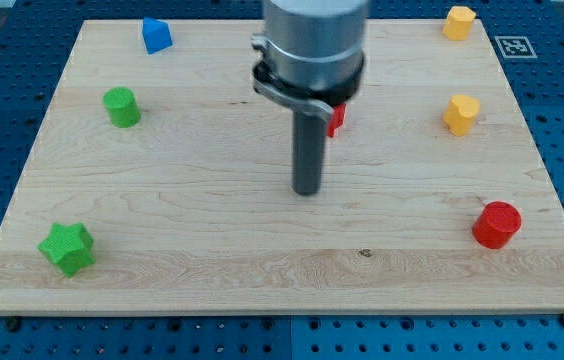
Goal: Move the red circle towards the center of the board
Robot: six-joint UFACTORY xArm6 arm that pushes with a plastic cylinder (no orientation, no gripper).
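Observation:
The red circle stands near the board's right edge, low in the view. My tip rests on the wooden board near its middle, far to the left of the red circle and slightly above it. A second red block is mostly hidden behind the rod and the arm's end, so its shape cannot be made out.
A blue block is at the top left, a green circle at the left, a green star at the bottom left. Two yellow blocks sit at the right: one at the top corner, one below it.

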